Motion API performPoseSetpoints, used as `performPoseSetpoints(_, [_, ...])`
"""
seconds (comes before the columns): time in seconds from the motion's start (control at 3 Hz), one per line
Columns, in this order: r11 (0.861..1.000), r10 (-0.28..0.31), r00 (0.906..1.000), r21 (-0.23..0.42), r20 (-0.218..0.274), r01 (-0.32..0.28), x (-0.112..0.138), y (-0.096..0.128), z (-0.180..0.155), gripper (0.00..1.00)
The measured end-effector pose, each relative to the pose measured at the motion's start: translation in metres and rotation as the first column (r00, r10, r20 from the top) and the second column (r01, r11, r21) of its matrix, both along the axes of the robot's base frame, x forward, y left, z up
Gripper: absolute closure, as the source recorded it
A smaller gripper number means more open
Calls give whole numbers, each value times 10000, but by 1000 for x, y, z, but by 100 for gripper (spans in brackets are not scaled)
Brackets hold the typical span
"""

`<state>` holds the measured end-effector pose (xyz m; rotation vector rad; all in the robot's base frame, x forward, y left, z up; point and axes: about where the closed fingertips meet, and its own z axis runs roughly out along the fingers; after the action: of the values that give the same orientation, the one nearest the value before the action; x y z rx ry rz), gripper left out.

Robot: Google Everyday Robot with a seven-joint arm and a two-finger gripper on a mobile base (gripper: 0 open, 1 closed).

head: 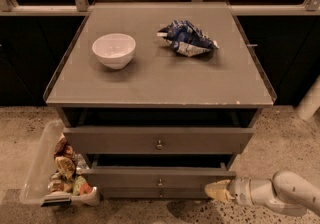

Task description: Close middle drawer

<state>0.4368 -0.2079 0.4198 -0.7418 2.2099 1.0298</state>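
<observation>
The middle drawer is the shallow grey-brown front with a small round knob, below the taller top front. It stands pulled out a little, with a dark gap above it. My gripper comes in from the lower right on a white arm. Its tan fingertips are together and empty. They sit at the lower right end of the middle drawer's front, touching or nearly touching it.
On the cabinet top stand a white bowl and a crumpled blue chip bag. A clear plastic bin of snack packets leans at the cabinet's lower left. A white post stands at the right, on the speckled floor.
</observation>
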Motion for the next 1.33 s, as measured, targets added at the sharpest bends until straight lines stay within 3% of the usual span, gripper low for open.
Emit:
performPoseSetpoints(1.0, [10000,-22,9902,-4,1393,23,59,17,-1,100])
performPoseSetpoints(1.33, [10000,-23,9902,-5,1395,24,59,17,-1,100])
